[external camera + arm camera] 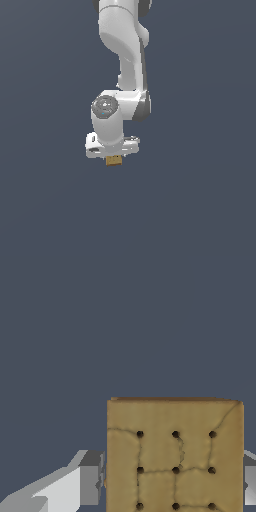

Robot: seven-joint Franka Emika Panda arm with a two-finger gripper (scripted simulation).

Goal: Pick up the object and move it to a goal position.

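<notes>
Block (174, 456) squarish, dotted face toward wrist camera, clamped between end effector (172, 483) fingers (90, 483).

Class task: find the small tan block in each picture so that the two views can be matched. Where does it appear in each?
Exterior view: the tan block peeks out just under the white gripper.
Wrist view: the block fills the foreground, dotted face showing.
Shared landmark: the gripper fingers flanking it.

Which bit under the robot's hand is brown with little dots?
The small tan block between the gripper fingers. The fingers are plain white-grey; only the block has dark dots.
</notes>
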